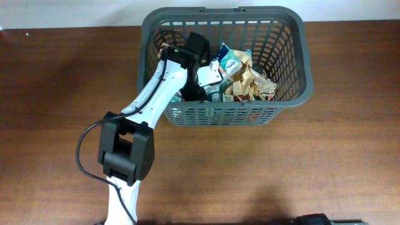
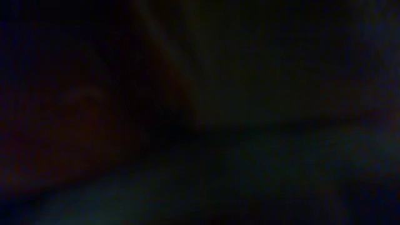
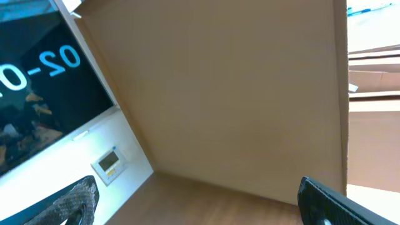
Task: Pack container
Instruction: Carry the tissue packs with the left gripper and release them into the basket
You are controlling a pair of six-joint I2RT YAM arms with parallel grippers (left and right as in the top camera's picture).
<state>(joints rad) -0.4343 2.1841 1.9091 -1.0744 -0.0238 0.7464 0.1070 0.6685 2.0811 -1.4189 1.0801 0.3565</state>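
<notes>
The dark grey slotted basket (image 1: pixel 290 62) stands at the back of the wooden table and holds several snack packets (image 1: pixel 250 78), brown, teal and white. My left arm reaches over the basket's near left wall, and the left gripper (image 1: pixel 199 84) is down inside among the packets. Its fingers are hidden from above. The left wrist view is almost black and shows nothing I can name. My right gripper (image 3: pixel 200 209) is open and empty. Its two dark fingertips sit far apart at the bottom corners of the right wrist view, pointing away from the basket.
The basket fills the back middle of the table (image 1: pixel 312 156). The right arm's base (image 1: pixel 319 220) just shows at the bottom edge. The right wrist view shows a brown board (image 3: pixel 237 94), a white wall with a small thermostat (image 3: pixel 109 164) and a dark window.
</notes>
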